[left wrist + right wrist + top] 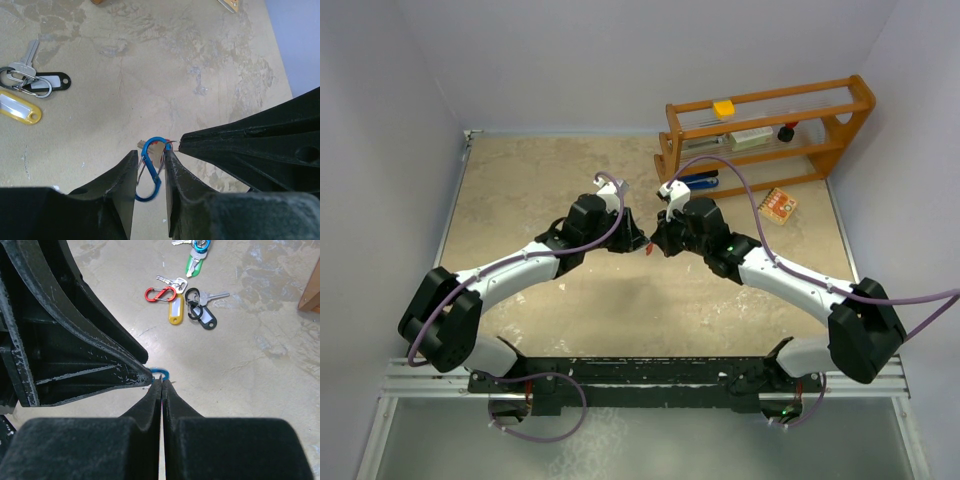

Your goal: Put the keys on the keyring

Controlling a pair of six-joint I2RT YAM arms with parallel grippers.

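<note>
Blue clip [154, 140] hangs between the barely parted jaws of the left claw [151, 151], right claw [162, 382] pinched shut just beside it, keys [200, 312] lying loose farther ahead, so probably putting a red-tagged key on the clip.

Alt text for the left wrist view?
The left fingers stand apart on either side of a blue S-shaped clip; the right fingers, shut, point at the clip's top from the right. A black-tagged key and a yellow tag lie on the table, upper left.
</note>
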